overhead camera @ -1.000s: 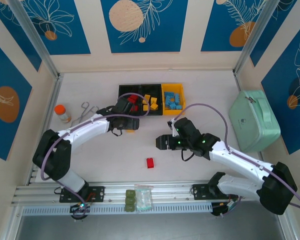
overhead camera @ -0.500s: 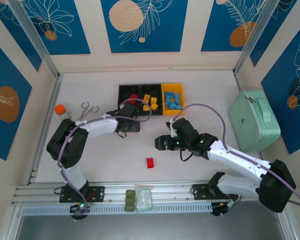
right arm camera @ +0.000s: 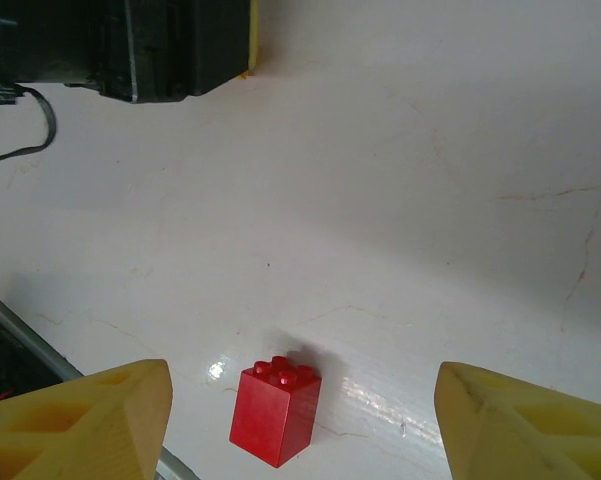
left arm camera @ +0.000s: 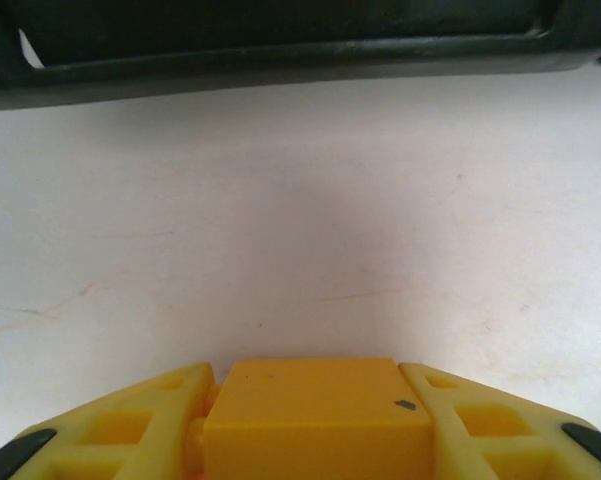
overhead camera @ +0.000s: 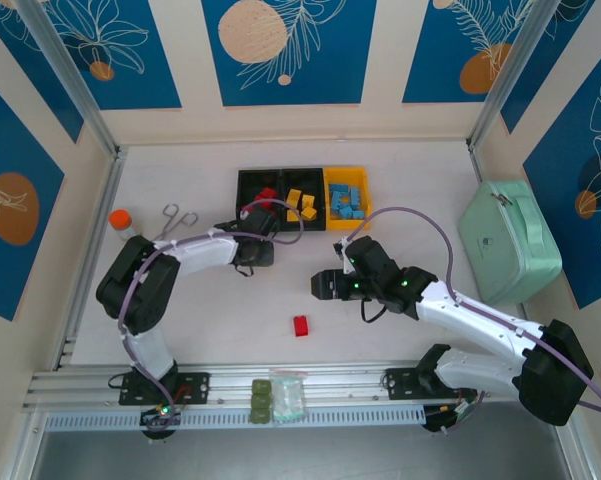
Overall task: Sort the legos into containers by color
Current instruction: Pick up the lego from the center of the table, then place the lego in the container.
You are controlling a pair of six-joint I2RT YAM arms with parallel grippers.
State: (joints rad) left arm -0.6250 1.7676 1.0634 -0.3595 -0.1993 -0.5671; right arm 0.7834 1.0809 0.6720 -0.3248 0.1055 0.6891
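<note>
A: White tabletop, scuffed, is noted throughout. Nearest the bases, one red brick [overhead camera: 300, 325] is seen standing alone. What is placed over it?

B: It is framed by the right gripper [right arm camera: 302, 378], whose jaws are held wide and empty, with the brick lying just ahead on the table. Farther out, a yellow brick [left arm camera: 315, 425] is found between the fingers [left arm camera: 130, 430] of the left gripper [overhead camera: 264, 252]. These are drawn in against both its sides. Whether it is lifted cannot be told.

A: And beyond?

B: The containers [overhead camera: 323, 200] are set just past it. Red, yellow and blue are kept in separate bins, yellow in the middle bin.

A: How is the step best done?

B: A square grip should be confirmed first. The brick should then be raised clear of the black wall [left arm camera: 280, 60] and released low over the middle bin.

A: Arm pose?

B: The left arm is stretched low toward the row. The right arm is bent at the elbow, its wrist turned leftward.
</note>
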